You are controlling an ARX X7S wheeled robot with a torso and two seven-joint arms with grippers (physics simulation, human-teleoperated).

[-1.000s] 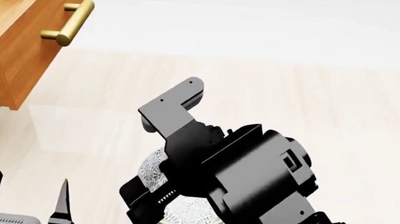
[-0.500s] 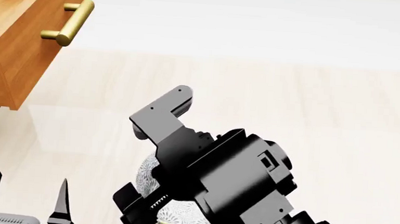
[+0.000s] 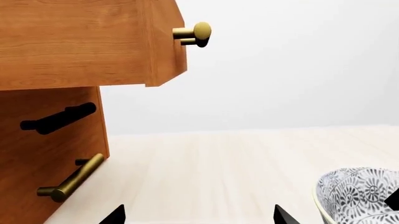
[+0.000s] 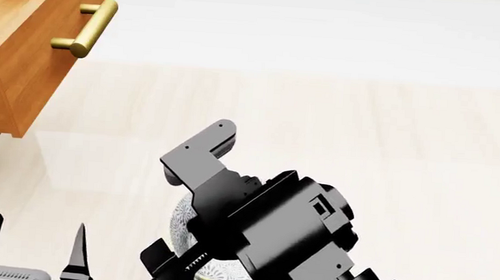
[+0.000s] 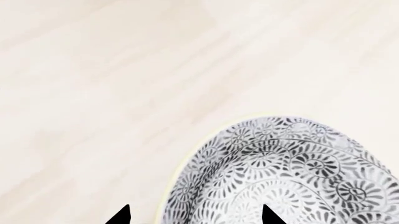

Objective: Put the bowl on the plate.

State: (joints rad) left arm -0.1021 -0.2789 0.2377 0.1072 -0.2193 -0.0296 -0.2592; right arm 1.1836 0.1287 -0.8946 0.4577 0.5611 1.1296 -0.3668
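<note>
The bowl (image 5: 281,177), grey-and-white floral with a pale rim, stands on the light wooden surface. My right gripper (image 5: 194,217) is open and straddles its rim, one fingertip outside the wall and one over the inside. In the head view my right arm (image 4: 271,226) covers most of the bowl (image 4: 216,271). My left gripper (image 3: 199,215) is open and empty, with the bowl (image 3: 358,196) off to one side of it. It also shows in the head view as the left gripper (image 4: 30,244) at the lower left. The plate is out of view.
A wooden cabinet with an open drawer (image 4: 29,48) and brass bar handles (image 4: 87,26) stands at the left, close to my left arm. Its lower handle (image 3: 72,179) shows in the left wrist view. Pale wood floor (image 4: 389,135) spreads ahead and to the right.
My right arm has drawn back toward me and lowered over the bowl, covering more of it. The left gripper and the drawer have not moved.
</note>
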